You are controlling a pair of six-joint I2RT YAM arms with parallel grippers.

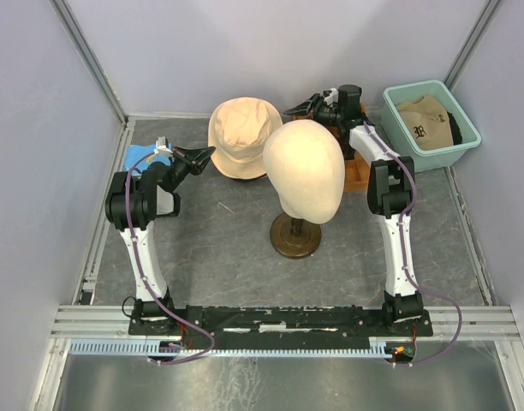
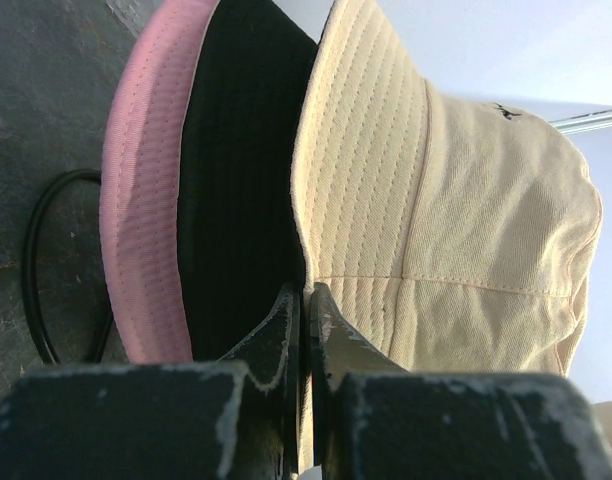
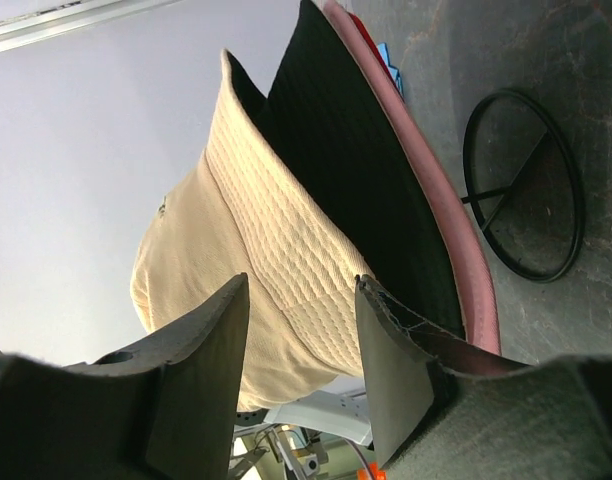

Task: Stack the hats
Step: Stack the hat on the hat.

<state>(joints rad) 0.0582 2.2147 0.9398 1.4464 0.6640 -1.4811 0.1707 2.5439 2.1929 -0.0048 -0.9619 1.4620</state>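
Uppermost, the beige hat (image 1: pixel 241 128) sits over a black hat (image 2: pixel 241 180) and a pink hat (image 2: pixel 146 200); its stitched brim lies between the spread jaws of the right gripper (image 3: pixel 301 290). The left gripper (image 2: pixel 304 300), jaws pressed together, meets the brim edge. Beside both jaws stands the mannequin head (image 1: pixel 305 171); mottled grey table (image 1: pixel 228 248) and pale walls (image 1: pixel 39 128) surround.

R gripper (image 3: pixel 301 290) jaws apart; can't see them pinching anything. Thru the gap I get the beige hat (image 3: pixel 201 250), lying sideways in frame w/ its quilted brim toward me. Against it sits a black fabric layer (image 3: pixel 356 170), then a pink brim (image 3: pixel 441 190). Black wire ring (image 3: pixel 526 185) lies flat on the grey tabletop (image 3: pixel 506 50) at rt.
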